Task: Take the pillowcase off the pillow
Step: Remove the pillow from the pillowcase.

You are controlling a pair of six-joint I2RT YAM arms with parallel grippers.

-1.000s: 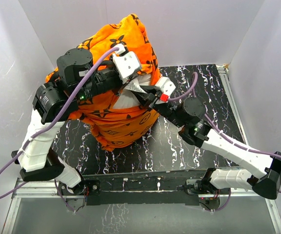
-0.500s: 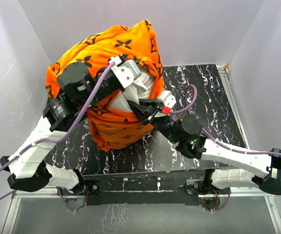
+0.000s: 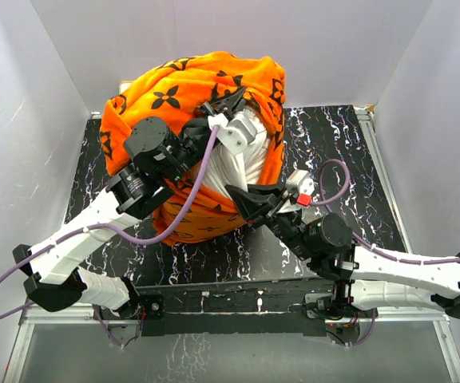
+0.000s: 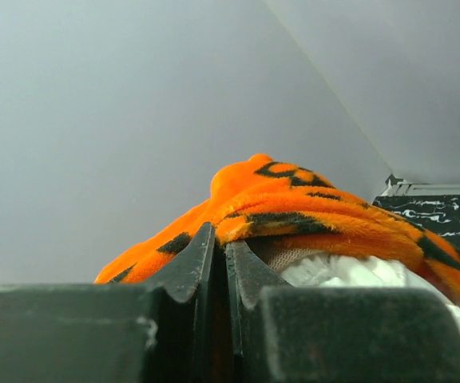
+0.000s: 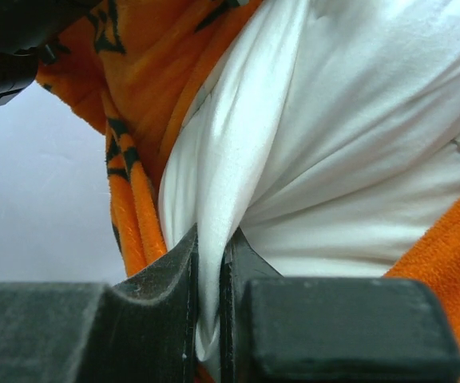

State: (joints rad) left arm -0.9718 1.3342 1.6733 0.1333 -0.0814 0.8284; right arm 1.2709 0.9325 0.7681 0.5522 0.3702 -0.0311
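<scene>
The orange pillowcase (image 3: pixel 190 88) with dark motifs bulges over the far middle of the table, its opening facing me. The white pillow (image 3: pixel 238 163) shows through that opening. My left gripper (image 3: pixel 231 102) is shut on the pillowcase's upper hem, seen in the left wrist view (image 4: pixel 262 209) with the jaws (image 4: pixel 220 247) pinching orange fabric. My right gripper (image 3: pixel 242 198) is shut on a fold of the pillow (image 5: pixel 358 120), white cloth squeezed between its jaws (image 5: pixel 212 263). Orange fabric (image 5: pixel 134 104) hangs to the left of it.
The black marbled table top (image 3: pixel 334 144) is bare to the right of the bundle. Grey walls (image 3: pixel 54 72) close in on the left, back and right. A metal rail (image 3: pixel 238 299) runs along the near edge by the arm bases.
The left gripper moved right and away with the hem, stretching the pillowcase back. The right gripper pulled toward me and right with the pillow, and more white pillow shows.
</scene>
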